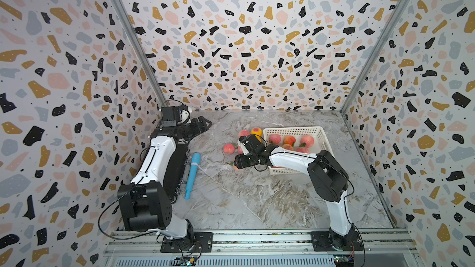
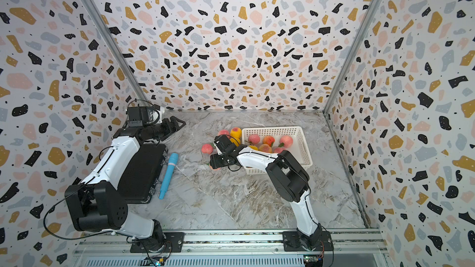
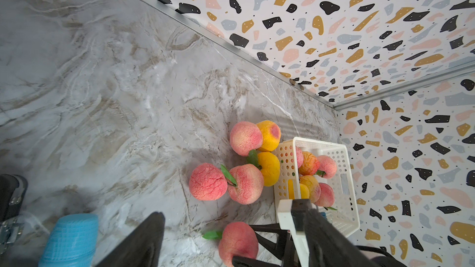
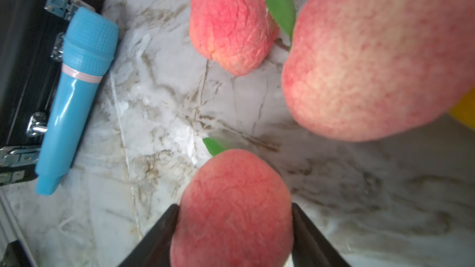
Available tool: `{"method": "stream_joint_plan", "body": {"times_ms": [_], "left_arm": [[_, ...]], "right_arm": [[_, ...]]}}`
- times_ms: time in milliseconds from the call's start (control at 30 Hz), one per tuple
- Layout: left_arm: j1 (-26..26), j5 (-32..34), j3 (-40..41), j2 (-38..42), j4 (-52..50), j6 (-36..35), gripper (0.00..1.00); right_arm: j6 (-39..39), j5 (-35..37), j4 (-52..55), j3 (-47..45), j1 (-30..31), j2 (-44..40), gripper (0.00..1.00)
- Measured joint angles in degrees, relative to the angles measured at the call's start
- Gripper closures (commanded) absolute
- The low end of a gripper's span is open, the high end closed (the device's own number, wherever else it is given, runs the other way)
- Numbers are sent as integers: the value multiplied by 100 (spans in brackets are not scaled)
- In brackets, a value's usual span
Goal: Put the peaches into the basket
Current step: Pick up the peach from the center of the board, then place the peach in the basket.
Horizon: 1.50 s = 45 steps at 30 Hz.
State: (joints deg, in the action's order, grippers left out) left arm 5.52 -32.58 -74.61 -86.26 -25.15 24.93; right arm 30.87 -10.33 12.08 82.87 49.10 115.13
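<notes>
Left wrist shows six peaches (image 3: 245, 137) outside the basket (image 3: 321, 145).

Peaches (image 1: 307, 141) in (and beside) basket (image 1: 290, 129)

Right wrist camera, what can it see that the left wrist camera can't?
Only the right wrist view shows the blue cylindrical plastic tool whole, down to its narrow tip. Only the left wrist view shows the white perforated plastic basket with round peaches inside, and the speckled walls. Both show the pink leafy peach pinched in the right gripper, the wrinkled pink peach lying nearby, and the grey marble tabletop.
</notes>
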Motion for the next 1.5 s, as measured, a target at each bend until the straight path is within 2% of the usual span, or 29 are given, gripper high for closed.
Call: {"method": "stream_joint_plan", "body": {"times_ms": [133,367,500,567,700,867,1067,1500], "left_arm": [[0,-17,0,0,-2,2,14],[0,-105,0,0,0,26,14],[0,-151,0,0,28,42,14],[0,-168,0,0,57,46,14],[0,-205,0,0,85,68,14],[0,-234,0,-2,85,87,14],[0,-254,0,-7,92,107,14],[0,-323,24,-39,186,149,14]], "right_arm": [[-70,-9,98,-323,7,-874,38],[-494,466,461,-837,-240,-2673,37],[-787,822,841,-1241,-988,-3344,36],[-931,1023,1080,-1480,-1554,-3635,34],[-1222,1596,1467,-1788,-2430,-3976,34],[-1486,1996,1705,-1891,-3163,-3945,37],[-1711,2339,1714,-1921,-3716,-3519,39],[-1803,2288,1110,-2004,-4216,-2288,40]]}}
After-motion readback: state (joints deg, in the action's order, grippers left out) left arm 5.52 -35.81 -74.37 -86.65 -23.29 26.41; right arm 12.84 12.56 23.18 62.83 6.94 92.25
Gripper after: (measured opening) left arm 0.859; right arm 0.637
